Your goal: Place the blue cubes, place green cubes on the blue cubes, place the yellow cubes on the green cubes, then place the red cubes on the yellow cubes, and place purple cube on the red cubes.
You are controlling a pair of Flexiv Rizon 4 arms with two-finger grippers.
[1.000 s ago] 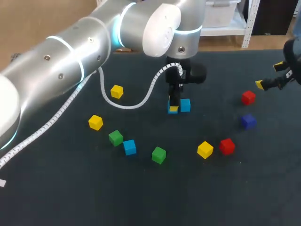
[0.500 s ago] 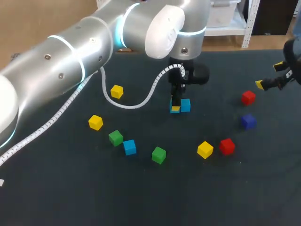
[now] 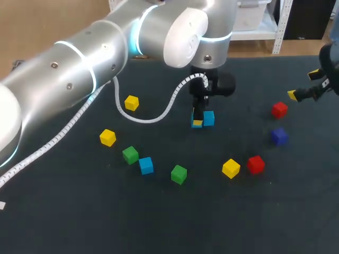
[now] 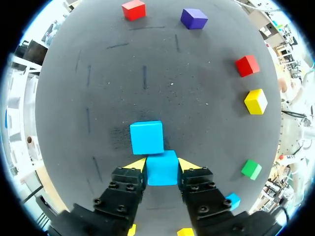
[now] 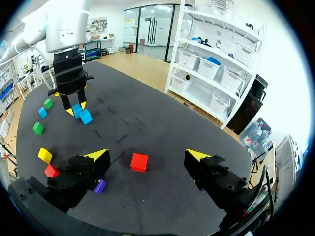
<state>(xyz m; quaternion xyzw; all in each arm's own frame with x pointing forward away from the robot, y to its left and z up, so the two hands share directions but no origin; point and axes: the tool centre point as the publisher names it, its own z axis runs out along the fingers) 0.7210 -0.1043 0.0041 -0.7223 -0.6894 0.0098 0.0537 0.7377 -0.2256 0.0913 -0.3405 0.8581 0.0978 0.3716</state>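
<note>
The left gripper [image 4: 162, 164] was clamped on 1 held blue cube [image 4: 162, 169], its 2 yellow tips pressing opposite faces, low over the table [image 3: 79, 222]. A second blue cube [image 4: 146, 137] sat just ahead, right against it. The right gripper [image 5: 147, 155] stood wide apart and empty, with a red cube [image 5: 139, 162] on the dark cloth ahead. A third blue cube [image 3: 146, 165] lay just beside a green cube [image 3: 130, 154], and the purple cube [image 3: 279, 136] lay well apart.

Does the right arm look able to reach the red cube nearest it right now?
Probably yes. The right gripper is open, the red cube lies on bare table just ahead of its fingers, and the left gripper, shut on a blue cube, is far from it.
</note>
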